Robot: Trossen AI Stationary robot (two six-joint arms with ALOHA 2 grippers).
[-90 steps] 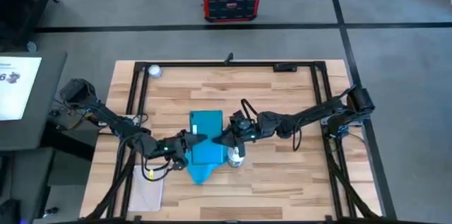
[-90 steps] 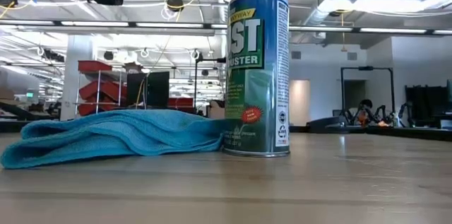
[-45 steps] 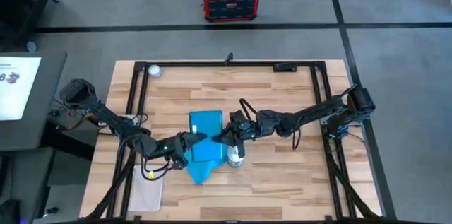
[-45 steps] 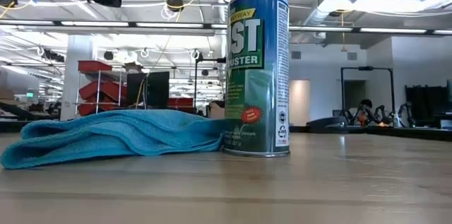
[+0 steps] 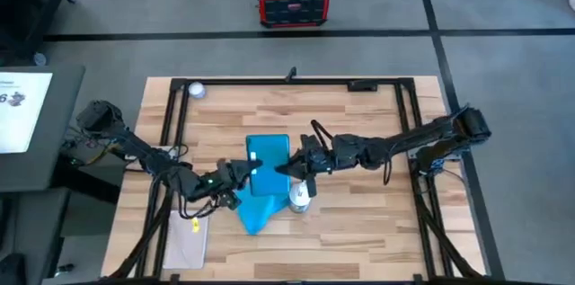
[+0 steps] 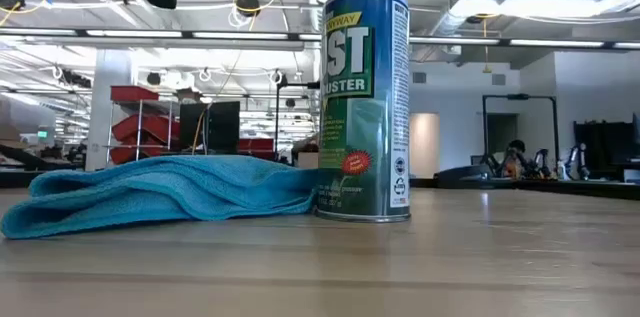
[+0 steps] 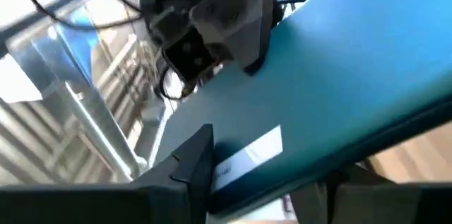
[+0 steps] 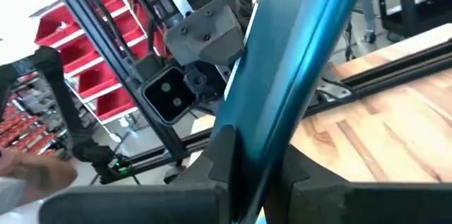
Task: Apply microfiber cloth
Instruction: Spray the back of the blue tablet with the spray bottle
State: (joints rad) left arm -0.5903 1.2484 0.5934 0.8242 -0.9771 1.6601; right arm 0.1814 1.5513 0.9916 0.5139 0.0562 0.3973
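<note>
The cloth [image 5: 265, 173] is shown lying near the middle of the wooden table [image 5: 359, 231], beneath a blue tablet held between two grippers. The tablet is held up as a flat, rigid panel; the cloth lies on the boards as a folded heap, seen from the low camera as a soft blue mound [image 6: 160, 192] touching the base of a green spray can [image 6: 367, 97]. The can [image 5: 300, 199] stands upright just beside the cloth's near right edge.

The left gripper [image 5: 244, 172] is placed at the tablet's left edge and the right gripper [image 5: 289, 169] at its right edge, so that the two face each other across the panel. This opposed hold is judged to serve support: grips at two edges hold the tablet above the cloth.

In each wrist view the blue tablet is seen passing between that arm's own dark fingers, which are closed onto its edge [image 7: 240, 164] [image 8: 244, 160]; the jaws are therefore pinching the tablet on both sides.

Both arms are extended low and nearly level from the table's side rails toward the centre, wrists turned inward.

A pale sheet [image 5: 186, 240] lies on the table near the left front corner, well apart from the cloth. One tablet is visible.
</note>
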